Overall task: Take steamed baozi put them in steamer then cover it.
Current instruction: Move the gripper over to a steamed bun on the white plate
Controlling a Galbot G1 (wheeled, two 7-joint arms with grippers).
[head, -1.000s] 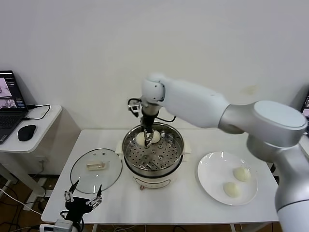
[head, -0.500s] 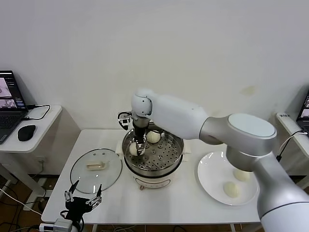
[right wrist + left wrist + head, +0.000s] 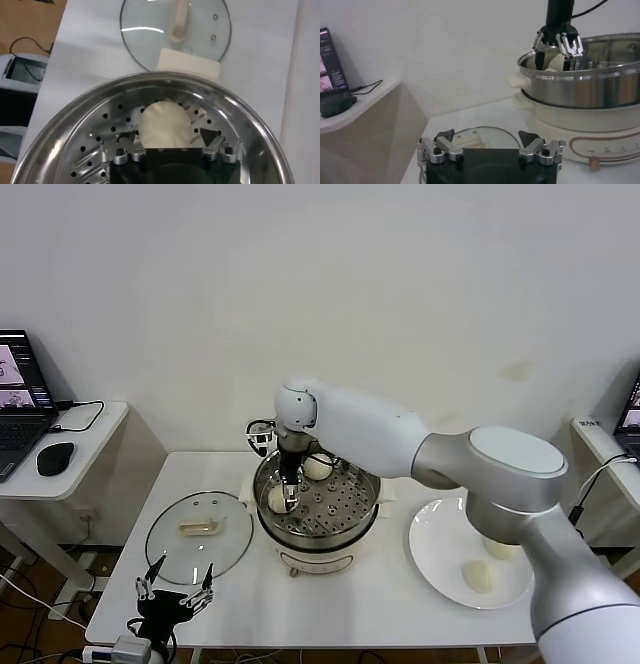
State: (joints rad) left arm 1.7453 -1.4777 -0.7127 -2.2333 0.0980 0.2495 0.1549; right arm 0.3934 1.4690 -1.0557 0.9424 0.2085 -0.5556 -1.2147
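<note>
I can read no lettering on the steamer (image 3: 318,529) — the marks on its base are too small. My right gripper (image 3: 287,495) hangs inside the pot by the left wall, fingers spread apart, a bun (image 3: 164,124) lying on the holed tray between them. A second bun (image 3: 318,467) sits toward the back wall. Two more buns (image 3: 480,575) rest on the plate (image 3: 435,569). The lid (image 3: 198,531) lies flat on the table left of the steamer. My left gripper (image 3: 175,594) waits at the table's front edge, fingers apart.
</note>
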